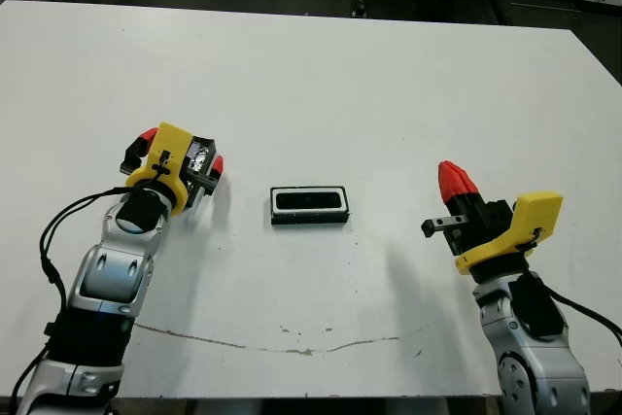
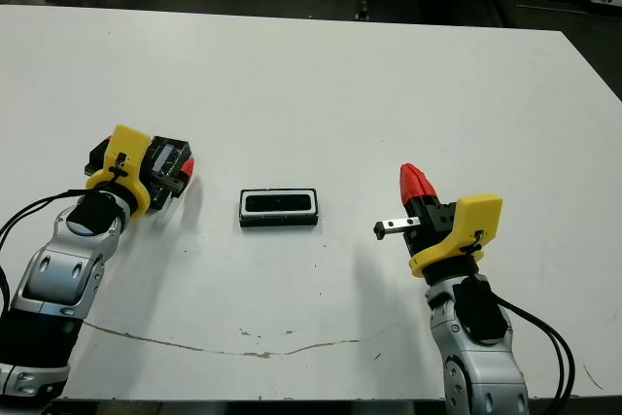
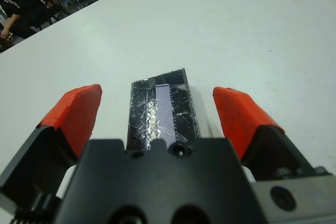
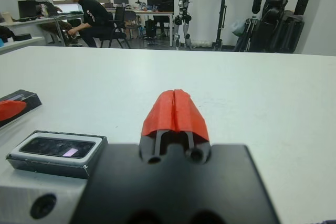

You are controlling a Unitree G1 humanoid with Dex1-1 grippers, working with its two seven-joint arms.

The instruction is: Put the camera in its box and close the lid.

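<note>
The box (image 1: 309,220), a black tray with white lining, sits at the table's middle. The glossy black camera (image 1: 309,201) lies inside it, also seen in the right wrist view as the camera (image 4: 58,146) in the box (image 4: 31,162). The lid (image 3: 163,111), a flat black frame with a shiny panel, lies on the table to the left. My left gripper (image 1: 183,151) stands open around the lid, one red finger on each side, with gaps showing. To the right of the box, my right gripper (image 1: 453,178) is shut on nothing.
A thin dark scratch line (image 1: 282,345) runs across the white table (image 1: 321,75) near its front edge. Beyond the far edge, people (image 4: 86,14) sit at desks and dark robot frames (image 4: 278,9) stand.
</note>
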